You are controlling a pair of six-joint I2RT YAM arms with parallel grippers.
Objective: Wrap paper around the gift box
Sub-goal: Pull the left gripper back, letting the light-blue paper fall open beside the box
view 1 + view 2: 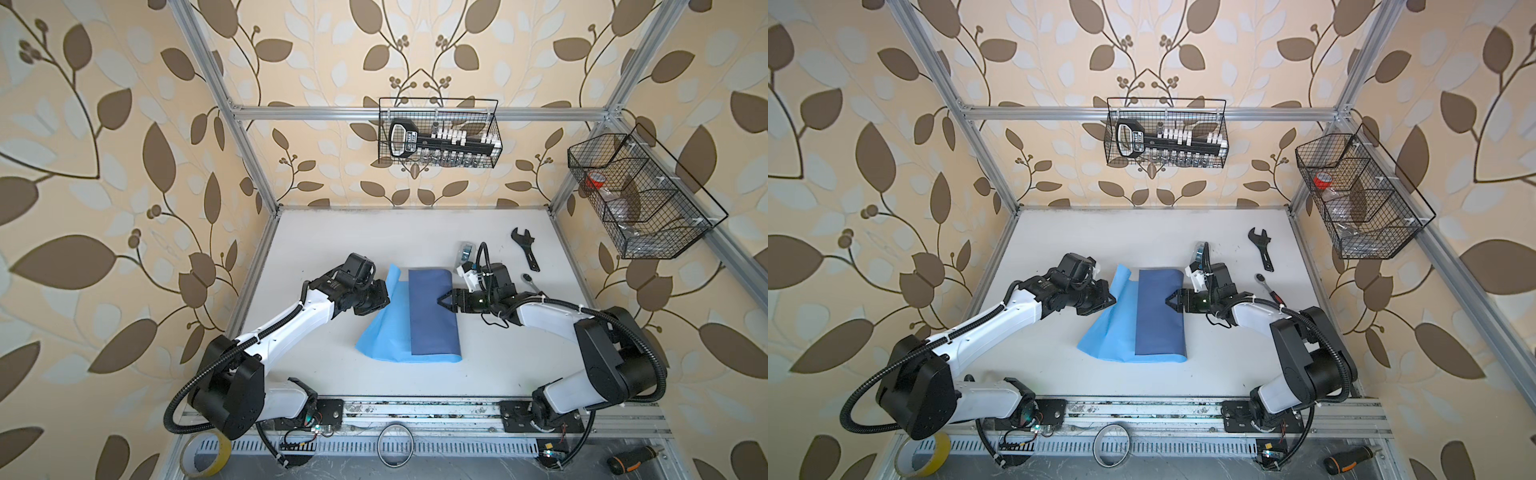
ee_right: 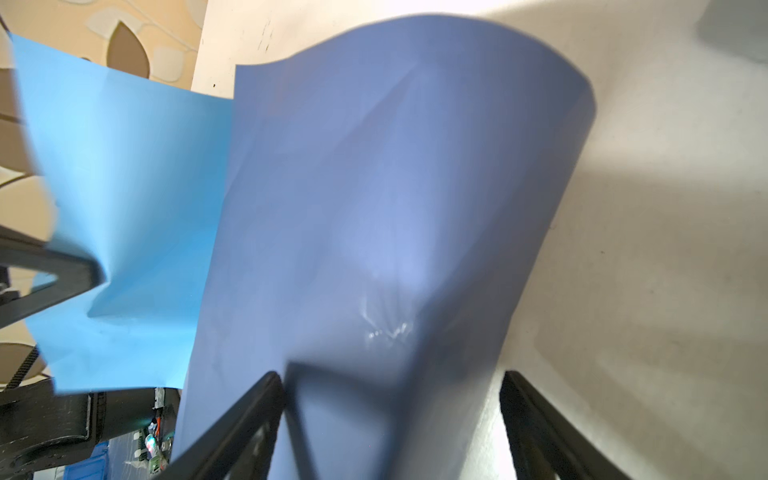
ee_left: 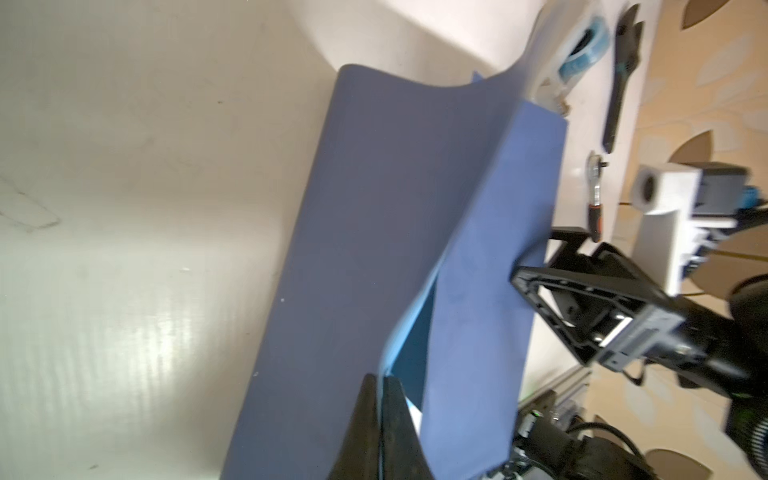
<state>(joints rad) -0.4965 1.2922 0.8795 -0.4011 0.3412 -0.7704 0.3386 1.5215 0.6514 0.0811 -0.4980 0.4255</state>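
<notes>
The paper (image 1: 430,316) lies mid-table in both top views. Its right part is folded over and shows a slate-blue face (image 1: 1158,320). Its left part shows light blue (image 1: 384,332) and rises toward my left gripper (image 1: 384,291). That gripper is shut on the paper's left edge, with the thin sheet pinched between the closed fingertips (image 3: 380,378). My right gripper (image 1: 440,301) stands open at the folded right edge. In the right wrist view one of its fingers (image 2: 266,399) is over the dark flap (image 2: 374,208) and the other is beside the flap, over the table. The gift box is hidden in every view.
A tape dispenser (image 1: 466,251), a black wrench (image 1: 525,249) and a ratchet (image 1: 532,280) lie behind the right arm. Wire baskets hang on the back rail (image 1: 438,133) and the right wall (image 1: 640,195). A yellow tape roll (image 1: 208,453) and a screwdriver (image 1: 636,457) lie at the front edge.
</notes>
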